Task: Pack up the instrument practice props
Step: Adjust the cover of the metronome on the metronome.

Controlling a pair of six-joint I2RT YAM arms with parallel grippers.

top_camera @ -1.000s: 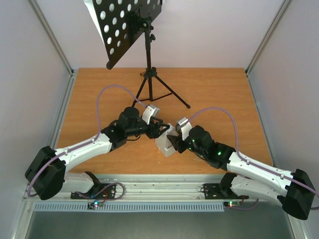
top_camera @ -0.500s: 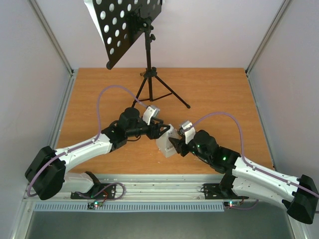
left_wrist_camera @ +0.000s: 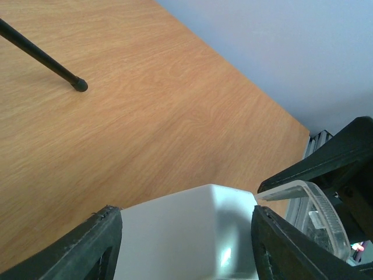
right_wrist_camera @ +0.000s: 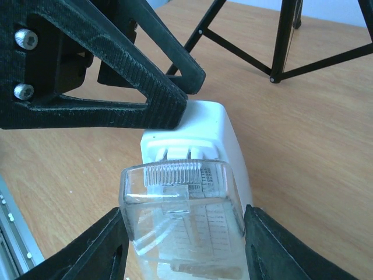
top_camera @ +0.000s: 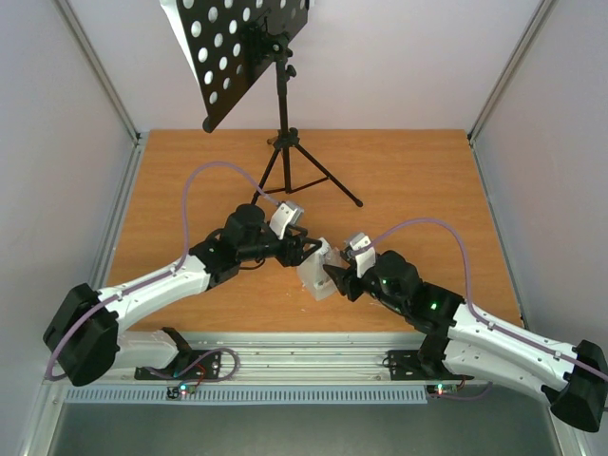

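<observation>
A: Entry: metronome [top_camera: 313, 277]. Position?
B: Between the two grippers, low over the table [top_camera: 408, 180]. Its base is hidden, so I cannot tell whether it touches the wood. The left gripper [left_wrist_camera: 183, 220] has one finger on each side of the white body, pads against it: a pinch on the metronome.
A: Right gripper [right_wrist_camera: 183, 219]?
B: It faces the left one from the opposite side. Its fingers are pressed onto the clear cover [right_wrist_camera: 180, 198], which leans at the metronome's front face with its ribbed edge up. Whether the cover is seated or loose, cannot tell.
A: Spacing of the two?
B: Very close. A left finger lies on the metronome's top shoulder, just beyond the right fingertips.
A: Other props?
B: The music stand [top_camera: 282, 104] is well beyond both grippers, at the table's far edge, tripod legs spread. One rubber foot [left_wrist_camera: 80, 85] shows ahead and to the left of the left fingers. The round-holed desk is tilted, high above both grippers. A white sheet [top_camera: 179, 33] shows at the desk's left edge and through the holes.
A: Surface, room?
B: Orange-brown wood grain, matte. Pale plain walls on three sides, metal frame posts [top_camera: 100, 76] at the corners. An aluminium rail [top_camera: 304, 353] runs along the table's near edge.
</observation>
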